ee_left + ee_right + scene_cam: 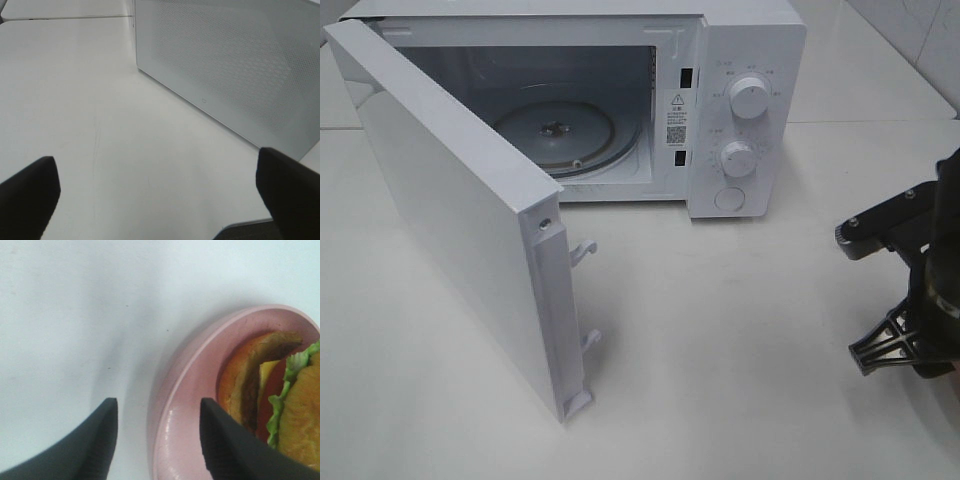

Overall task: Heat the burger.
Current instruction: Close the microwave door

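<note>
I see the burger (280, 400) lying on its side in the pink plate (185, 410), right at my right gripper (157, 435); its parted jaws straddle the plate's rim, one finger (225, 445) over the plate, the other over bare white table (75, 315), gripping nothing. My left gripper (157, 192) gapes wide above the same table, the microwave door (230, 65) ahead of it. The microwave (740, 100) stands open.

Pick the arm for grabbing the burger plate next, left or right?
Right, probably. Its gripper already straddles the pink plate's rim, jaws apart, the burger right there. The left gripper, open, faces only bare table beside the microwave door.
</note>
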Tool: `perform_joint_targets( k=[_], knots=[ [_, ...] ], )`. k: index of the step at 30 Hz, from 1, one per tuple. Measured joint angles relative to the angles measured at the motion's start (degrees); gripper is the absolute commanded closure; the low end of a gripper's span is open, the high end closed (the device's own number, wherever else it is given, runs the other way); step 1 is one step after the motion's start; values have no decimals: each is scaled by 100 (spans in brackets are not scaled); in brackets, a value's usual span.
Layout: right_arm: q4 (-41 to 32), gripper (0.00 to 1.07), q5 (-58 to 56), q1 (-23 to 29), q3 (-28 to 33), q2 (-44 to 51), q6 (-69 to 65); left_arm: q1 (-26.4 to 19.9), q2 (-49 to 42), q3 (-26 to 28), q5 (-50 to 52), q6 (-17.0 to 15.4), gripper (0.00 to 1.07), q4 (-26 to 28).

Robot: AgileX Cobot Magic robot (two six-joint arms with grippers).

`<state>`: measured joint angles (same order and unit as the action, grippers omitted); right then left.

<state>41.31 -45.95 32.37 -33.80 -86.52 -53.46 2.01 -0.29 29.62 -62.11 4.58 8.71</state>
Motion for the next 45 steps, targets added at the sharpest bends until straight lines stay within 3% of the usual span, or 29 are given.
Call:
perform_joint_targets(
  k=[4, 8, 11, 25, 36, 43, 45],
  knots=[
    [-630, 48, 0, 0, -189, 613, 1106, 0, 0, 0, 0, 0, 7, 0],
    [-1375, 33, 0, 0, -435, 1369, 2269, 0, 0, 0, 0, 0, 7, 0],
    [-1770, 28, -17, 0, -544, 1856, 2813, 0, 0, 0, 0, 0, 7, 0],
    [-2991, 31, -779, 0, -579, 3908, 3776, 0, 0, 0, 0, 0, 7, 0],
    [-3031, 31, -1352, 0, -561, 5455, 3845, 0, 0, 0, 0, 0, 7, 0],
    [-3060, 31, -1352, -149, -115, 6125, 3850, 0, 0, 0, 0, 0, 7, 0],
    [-3140, 31, -1352, -470, 160, 6377, 3879, 0, 0, 0, 0, 0, 7, 0]
  ],
)
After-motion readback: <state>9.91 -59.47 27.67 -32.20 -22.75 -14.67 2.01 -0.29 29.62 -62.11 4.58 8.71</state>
